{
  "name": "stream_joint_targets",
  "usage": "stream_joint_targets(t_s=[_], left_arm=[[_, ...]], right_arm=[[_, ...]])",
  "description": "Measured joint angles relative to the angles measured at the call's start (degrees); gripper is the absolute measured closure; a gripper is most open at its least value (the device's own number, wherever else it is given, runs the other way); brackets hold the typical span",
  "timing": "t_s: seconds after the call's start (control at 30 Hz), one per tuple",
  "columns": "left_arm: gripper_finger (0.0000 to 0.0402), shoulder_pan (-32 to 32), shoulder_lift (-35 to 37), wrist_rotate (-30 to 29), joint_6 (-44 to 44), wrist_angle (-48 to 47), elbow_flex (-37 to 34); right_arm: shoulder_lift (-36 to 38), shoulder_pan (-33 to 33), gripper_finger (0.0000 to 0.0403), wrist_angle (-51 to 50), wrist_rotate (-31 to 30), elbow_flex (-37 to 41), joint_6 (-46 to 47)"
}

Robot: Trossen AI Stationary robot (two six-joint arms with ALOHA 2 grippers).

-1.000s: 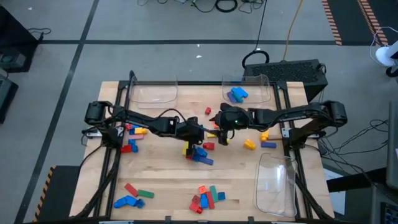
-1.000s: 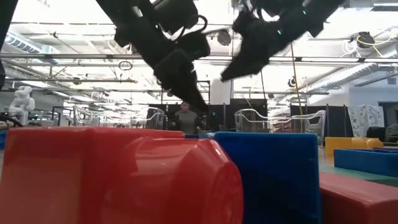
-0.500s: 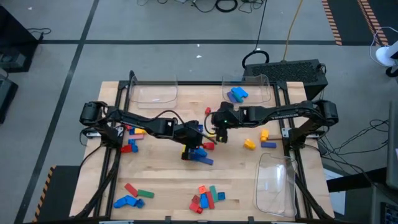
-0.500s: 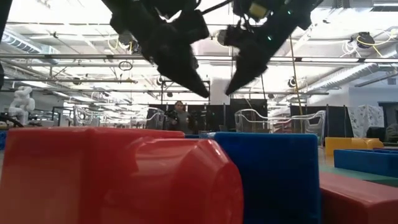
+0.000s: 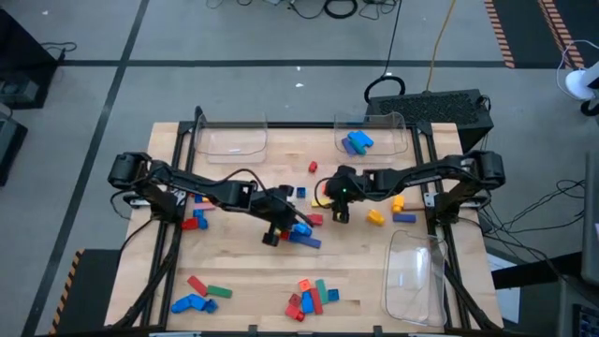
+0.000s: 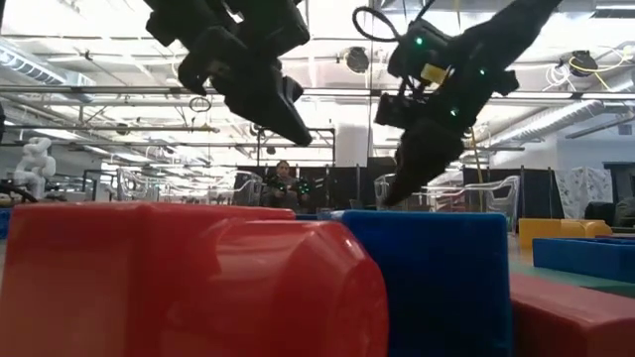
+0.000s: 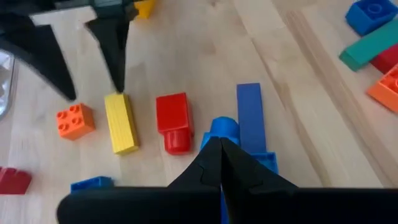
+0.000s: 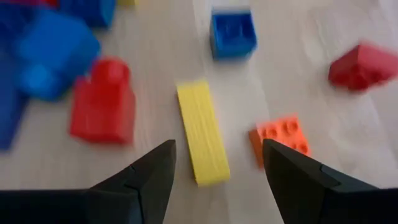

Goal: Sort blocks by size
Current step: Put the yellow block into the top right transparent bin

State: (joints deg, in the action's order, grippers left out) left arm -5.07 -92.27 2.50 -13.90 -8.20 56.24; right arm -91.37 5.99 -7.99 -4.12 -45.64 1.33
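Toy blocks lie scattered on the wooden table (image 5: pixel 243 271). A yellow bar (image 8: pixel 202 130) lies flat between a red block (image 8: pixel 102 102) and an orange block (image 8: pixel 280 137); it also shows in the left wrist view (image 7: pixel 121 123). My right gripper (image 8: pixel 217 171) is open above the near end of the yellow bar, one finger on each side, and shows in the high view (image 5: pixel 335 211). My left gripper (image 7: pixel 220 149) is shut and empty above a blue block (image 7: pixel 222 129) beside a blue bar (image 7: pixel 249 112), and hangs raised in the low view (image 6: pixel 298 124).
Clear trays stand at the far left (image 5: pixel 234 140), at the far right (image 5: pixel 374 131) with blue blocks (image 5: pixel 356 142) in it, and at the near right (image 5: pixel 416 271). More blocks lie at the left (image 5: pixel 198 208), right (image 5: pixel 391 211) and near edge (image 5: pixel 309 295).
My left gripper has drawn back toward the table's near left and risen a little, staying shut. My right gripper has first gone toward the table's left edge, then come back toward the right and near edges and gone down toward the yellow bar.
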Motion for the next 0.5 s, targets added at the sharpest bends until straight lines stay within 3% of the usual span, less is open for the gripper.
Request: stream_joint_targets(t_s=[0.5], left_arm=[[0.0401,4.7,3.8,0.7,3.1,5.4,-7.8]], right_arm=[[-9.6,0.1,0.0182,3.6,1.7,-0.3,-1.8]])
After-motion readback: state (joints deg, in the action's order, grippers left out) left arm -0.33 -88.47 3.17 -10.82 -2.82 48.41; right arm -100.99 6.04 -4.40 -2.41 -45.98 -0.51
